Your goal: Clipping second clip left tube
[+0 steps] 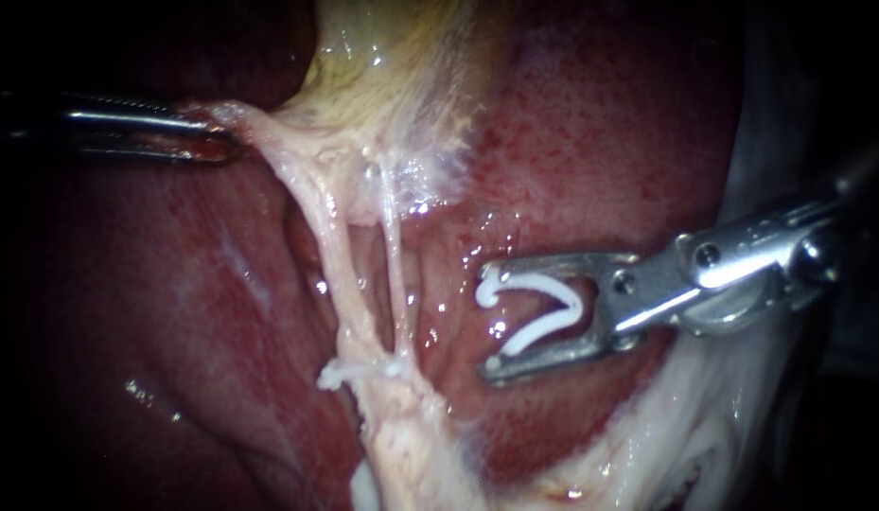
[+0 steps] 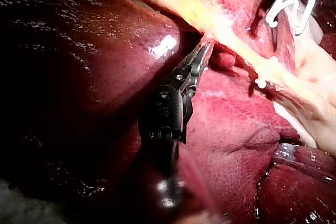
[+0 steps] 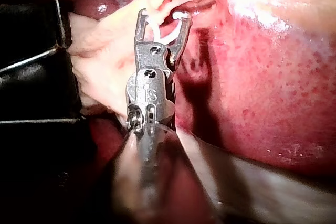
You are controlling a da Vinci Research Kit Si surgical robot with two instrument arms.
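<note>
The left instrument [image 1: 221, 140] comes in over the dark upper edge of the liver [image 1: 600, 142], and its jaws are closed on a strand of pale tissue [image 1: 259, 128] just below the yellow gallbladder [image 1: 392, 66], drawing it out sideways. Most of its shaft is lost in shadow in the endoscope view. The left wrist view shows the two slim jaws pressed together on that strand. From the stretched tissue two tubes run down across the liver. The left tube [image 1: 330, 255] is the thicker and the right tube [image 1: 396, 284] is a thin thread just beside it. Where they meet at the lower end, a fastened clip [image 1: 359, 369] lies across them, and whether it clasps one tube or both is hard to make out. The right instrument [image 1: 486, 320] comes in from the right edge of the liver with its jaws spread wide. Each jaw bears on one leg of a white clip [image 1: 573, 308], which sits open between them with its hooked end toward the tubes. This clip is near the tubes but apart from them, with bare red liver between. In the right wrist view the clip is partly hidden by the jaws. A dark block [image 3: 31, 77] beside the right instrument's shaft is too shadowed to identify.
</note>
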